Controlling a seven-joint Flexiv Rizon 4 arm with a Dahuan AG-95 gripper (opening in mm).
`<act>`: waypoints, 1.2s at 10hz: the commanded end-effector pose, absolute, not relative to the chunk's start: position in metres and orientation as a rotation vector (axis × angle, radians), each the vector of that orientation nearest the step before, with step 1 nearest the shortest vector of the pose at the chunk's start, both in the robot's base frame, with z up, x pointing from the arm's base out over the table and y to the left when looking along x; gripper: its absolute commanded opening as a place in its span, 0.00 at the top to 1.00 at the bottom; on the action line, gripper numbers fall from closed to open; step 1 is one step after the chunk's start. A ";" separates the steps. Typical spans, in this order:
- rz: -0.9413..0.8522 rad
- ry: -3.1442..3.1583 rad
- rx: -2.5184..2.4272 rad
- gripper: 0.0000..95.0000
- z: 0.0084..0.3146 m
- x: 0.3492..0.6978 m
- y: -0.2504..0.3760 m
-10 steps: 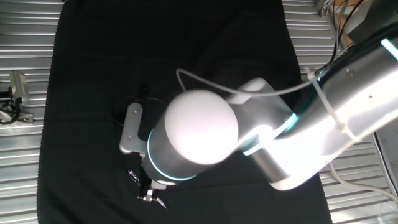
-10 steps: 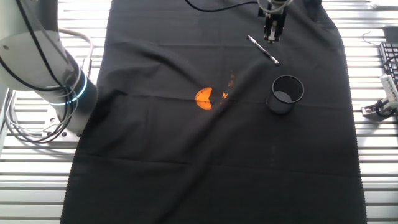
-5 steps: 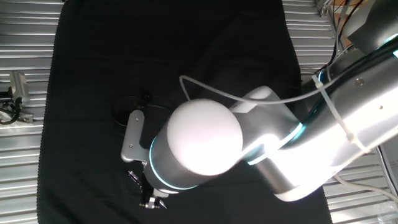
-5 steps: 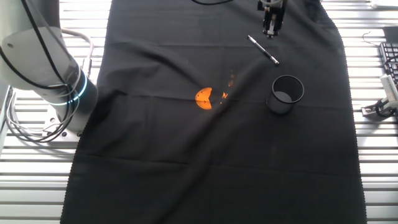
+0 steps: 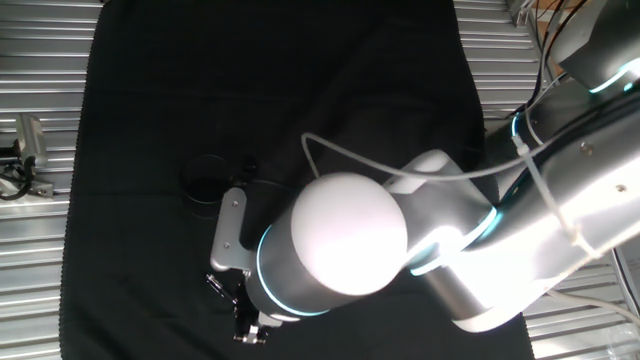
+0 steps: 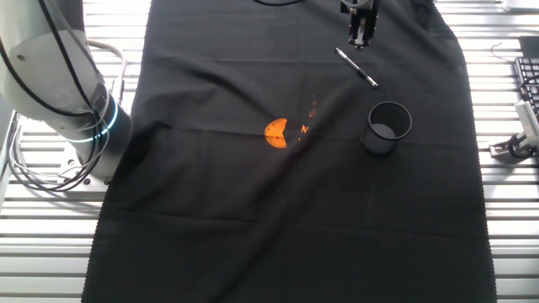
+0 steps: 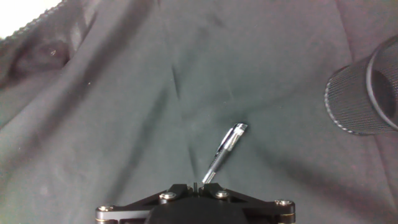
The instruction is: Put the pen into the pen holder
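The slim black and silver pen (image 6: 356,67) lies flat on the black cloth. In the hand view the pen (image 7: 224,151) points from just ahead of my fingertips toward the upper right. My gripper (image 6: 360,35) hangs over the far edge of the cloth, just beyond the pen, shut and empty. At the bottom of the hand view the gripper (image 7: 195,185) shows its jaws pressed together. The pen holder (image 6: 387,126), a black round cup, stands upright nearer than the pen. At the right edge of the hand view the pen holder (image 7: 367,93) shows its mesh wall. My arm hides much of one fixed view, where the pen holder (image 5: 205,178) shows.
An orange lump (image 6: 275,132) and small orange bits (image 6: 312,108) lie mid-cloth. My arm's base (image 6: 72,93) stands at the left. A keyboard (image 6: 529,80) sits at the right edge. The cloth's edge (image 7: 28,22) is close, at the hand view's top left.
My gripper has drawn back from the pen toward the far edge of the cloth, still shut. The pen and the pen holder have stayed where they were.
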State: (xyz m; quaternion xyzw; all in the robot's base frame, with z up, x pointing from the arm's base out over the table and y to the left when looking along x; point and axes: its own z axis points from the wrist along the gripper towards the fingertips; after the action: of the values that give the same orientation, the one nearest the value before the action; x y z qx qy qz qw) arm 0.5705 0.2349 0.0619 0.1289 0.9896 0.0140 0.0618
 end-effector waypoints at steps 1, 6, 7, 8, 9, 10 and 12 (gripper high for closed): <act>0.045 2.991 0.389 1.00 0.063 0.570 0.236; 0.061 2.988 0.390 1.00 0.062 0.568 0.236; 0.064 2.987 0.390 1.00 0.062 0.568 0.236; 0.066 2.986 0.390 1.00 0.061 0.567 0.237; 0.069 2.985 0.390 1.00 0.061 0.567 0.237; 0.070 2.984 0.390 1.00 0.061 0.567 0.237; 0.073 2.985 0.390 1.00 0.061 0.567 0.237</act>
State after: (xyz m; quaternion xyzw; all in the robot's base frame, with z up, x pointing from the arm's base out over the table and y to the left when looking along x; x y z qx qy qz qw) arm 0.5675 0.2373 0.0610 0.1300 0.9891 0.0236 0.0656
